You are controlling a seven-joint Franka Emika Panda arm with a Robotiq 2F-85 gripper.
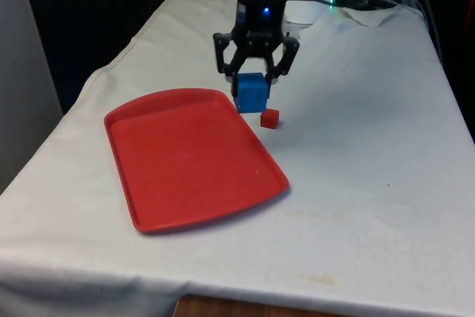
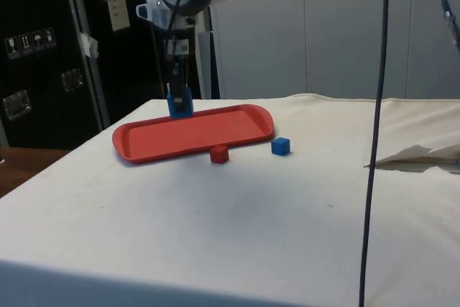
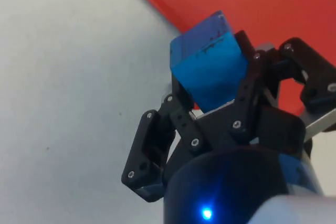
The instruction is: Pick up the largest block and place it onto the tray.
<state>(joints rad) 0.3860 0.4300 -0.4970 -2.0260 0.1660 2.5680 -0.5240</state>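
Front view: gripper (image 1: 253, 79) holding big blue block (image 1: 251, 93) between closed jaws, hanging over tray (image 1: 185, 161) edge; red cube (image 1: 270, 118) lying just below and beside the jaws on the cloth (image 1: 371, 168).

Side view: clamping the block (image 2: 180, 103) above the tray (image 2: 194, 134); small blue cube (image 2: 280, 146) sitting well away from the jaws.

Wrist view: pinching the block (image 3: 210, 69), tilted, fingers (image 3: 252, 85) pressing its sides.

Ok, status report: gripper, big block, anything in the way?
Black two-finger gripper shut on large blue cube, lifted at red plastic tray's far edge. Small red cube and small blue cube on the cloth beside the tray, off the path.
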